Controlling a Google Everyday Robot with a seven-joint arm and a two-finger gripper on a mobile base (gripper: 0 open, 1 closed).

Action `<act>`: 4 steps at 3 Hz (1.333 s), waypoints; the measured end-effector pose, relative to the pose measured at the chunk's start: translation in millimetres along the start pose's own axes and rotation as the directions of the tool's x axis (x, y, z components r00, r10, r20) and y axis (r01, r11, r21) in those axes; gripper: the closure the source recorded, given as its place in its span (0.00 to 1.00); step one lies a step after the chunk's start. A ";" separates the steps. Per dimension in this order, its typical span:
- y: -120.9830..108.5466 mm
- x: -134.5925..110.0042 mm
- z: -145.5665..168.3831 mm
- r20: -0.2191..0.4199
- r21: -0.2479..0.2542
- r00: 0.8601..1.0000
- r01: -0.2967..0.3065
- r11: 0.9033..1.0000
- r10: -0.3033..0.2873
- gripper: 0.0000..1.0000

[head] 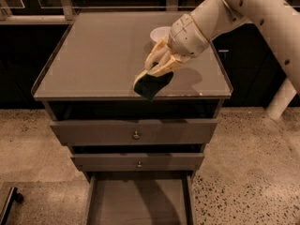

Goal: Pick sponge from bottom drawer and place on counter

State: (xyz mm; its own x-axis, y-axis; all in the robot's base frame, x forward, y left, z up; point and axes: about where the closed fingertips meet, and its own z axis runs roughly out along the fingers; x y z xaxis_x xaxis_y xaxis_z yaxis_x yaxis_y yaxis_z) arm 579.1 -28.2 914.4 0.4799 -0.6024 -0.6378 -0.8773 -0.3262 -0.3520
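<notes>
My gripper [155, 70] hangs over the front right part of the counter [103, 55], its cream fingers [165, 67] shut on the sponge [151, 84]. The sponge is dark green with a pale edge on its left side and hangs tilted just above the counter's front rim. The bottom drawer [138, 201] stands pulled out at the foot of the cabinet, its floor bare.
A white bowl [159, 33] sits on the counter behind the gripper, partly hidden by it. Two wider grey drawers with round knobs [136, 135] are slightly open above the bottom one. Speckled stone floor [253, 172] surrounds the cabinet. A dark wheeled object [10, 201] is at lower left.
</notes>
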 end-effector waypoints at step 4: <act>-83.9 48.3 6.2 0.096 0.056 0.991 0.084 0.995 -0.089 0.82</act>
State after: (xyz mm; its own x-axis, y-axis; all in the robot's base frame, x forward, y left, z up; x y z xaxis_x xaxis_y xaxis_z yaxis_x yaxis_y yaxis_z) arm 675.9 -25.3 908.8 0.5541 -0.4986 -0.6666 -0.8324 -0.3338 -0.4422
